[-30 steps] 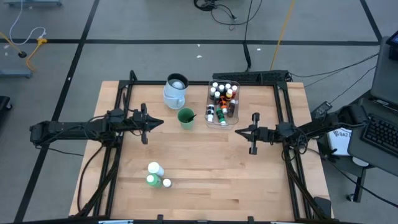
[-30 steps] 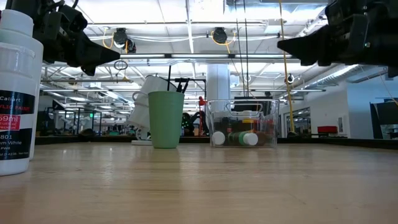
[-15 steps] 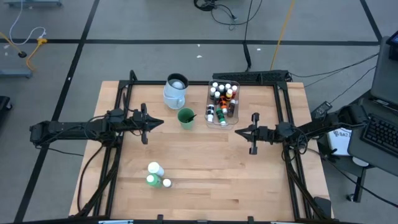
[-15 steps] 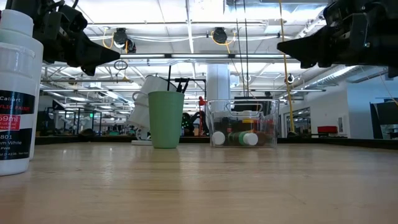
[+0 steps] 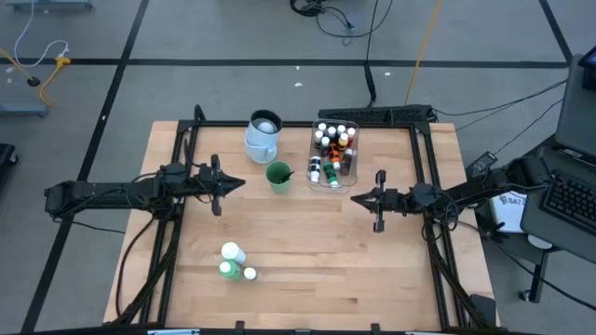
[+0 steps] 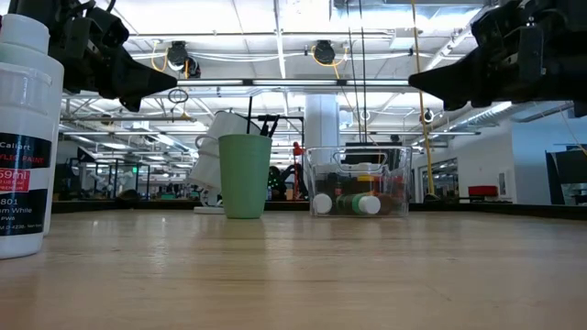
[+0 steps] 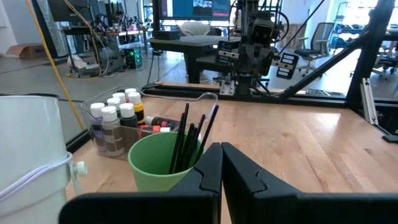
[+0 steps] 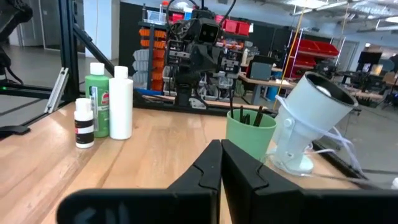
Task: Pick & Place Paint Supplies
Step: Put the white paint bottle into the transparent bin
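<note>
Several dark-handled brushes (image 7: 193, 134) stand in a green cup (image 5: 277, 175) at the table's far middle. Several tiny paint bottles (image 7: 118, 115) stand and lie in the clear tub (image 5: 332, 154). A white bottle (image 5: 233, 252), a green bottle (image 5: 226, 271) and one tiny bottle (image 5: 250, 274) stand upright near the front left. My left gripper (image 5: 240, 183) is shut and empty, above the table left of the cup. My right gripper (image 5: 355, 197) is shut and empty, above the table in front of the tub.
A pale-blue jug (image 5: 264, 135) stands behind the cup, at the far edge. A dark frame (image 5: 186, 140) runs along the table's left, far and right sides. Bare wood (image 5: 317, 251) lies between the two grippers and toward the front right.
My right gripper has dipped slightly in the low view, still shut. My left arm and all the supplies have stayed still.
</note>
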